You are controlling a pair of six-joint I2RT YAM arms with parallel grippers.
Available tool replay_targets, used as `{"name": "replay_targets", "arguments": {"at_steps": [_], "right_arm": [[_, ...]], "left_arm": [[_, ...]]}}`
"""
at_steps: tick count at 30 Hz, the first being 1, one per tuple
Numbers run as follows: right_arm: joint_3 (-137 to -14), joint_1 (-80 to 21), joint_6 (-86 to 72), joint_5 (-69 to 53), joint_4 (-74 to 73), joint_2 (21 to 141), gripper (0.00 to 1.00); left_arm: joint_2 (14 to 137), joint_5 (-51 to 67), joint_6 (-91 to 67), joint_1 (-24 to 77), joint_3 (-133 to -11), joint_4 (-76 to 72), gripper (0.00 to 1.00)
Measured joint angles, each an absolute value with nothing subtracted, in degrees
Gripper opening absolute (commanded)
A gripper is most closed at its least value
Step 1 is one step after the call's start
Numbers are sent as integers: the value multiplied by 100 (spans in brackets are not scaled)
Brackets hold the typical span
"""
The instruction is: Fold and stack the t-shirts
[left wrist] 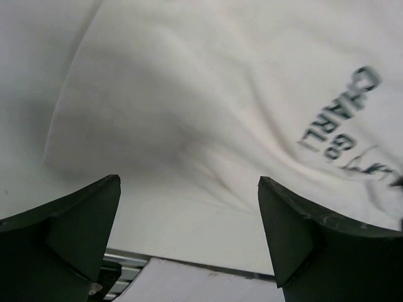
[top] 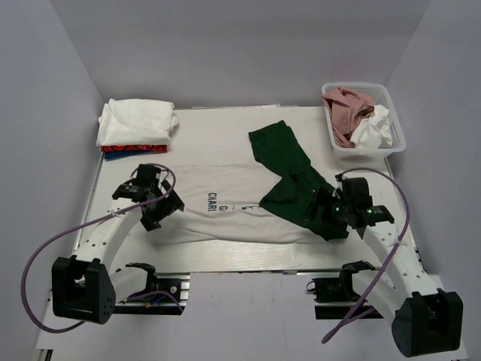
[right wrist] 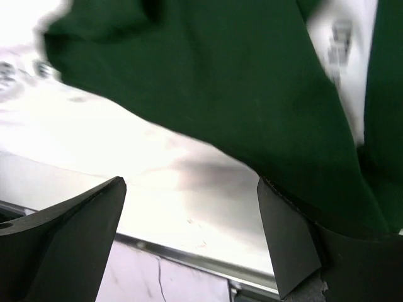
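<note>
An off-white t-shirt (top: 225, 210) with dark printed letters lies spread flat across the table's middle. Its dark green sleeves and shoulders lie crumpled across its right part. My left gripper (top: 161, 213) is open and empty over the off-white shirt's left end; in the left wrist view (left wrist: 189, 211) the cloth (left wrist: 208, 113) and its print (left wrist: 340, 113) lie below the jaws. My right gripper (top: 323, 216) is open and empty at the green part's near right edge; the right wrist view (right wrist: 192, 214) has the green cloth (right wrist: 239, 82) just beyond the fingertips.
A folded stack stands at the back left: a white shirt (top: 135, 120) on a red one (top: 131, 148), with blue under it. A white lattice basket (top: 397, 143) at the back right holds a dusty pink shirt (top: 346, 109) and a white one (top: 373, 129). The table's near edge rail (right wrist: 189, 251) lies just below the grippers.
</note>
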State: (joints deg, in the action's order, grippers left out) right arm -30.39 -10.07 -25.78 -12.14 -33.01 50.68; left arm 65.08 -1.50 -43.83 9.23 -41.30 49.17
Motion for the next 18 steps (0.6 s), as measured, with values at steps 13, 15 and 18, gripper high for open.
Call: {"name": "replay_targets", "arguments": {"at_steps": [13,15,18], "right_arm": [[-4047,-1697,-2349,-1673,-1981,7505,90],[-4276,-1806,-2355,-1695,-1774,7835,90],[-4541,-1957,-2397,-1750,-1406,8287,90]], "left_arm": [[7358,-1144,-4281,884,-5843,4322,100],[7426,-1297,-4261,884,-5933,4329,100],[7505,-1498,-4265,884,-6066,4355,100]]}}
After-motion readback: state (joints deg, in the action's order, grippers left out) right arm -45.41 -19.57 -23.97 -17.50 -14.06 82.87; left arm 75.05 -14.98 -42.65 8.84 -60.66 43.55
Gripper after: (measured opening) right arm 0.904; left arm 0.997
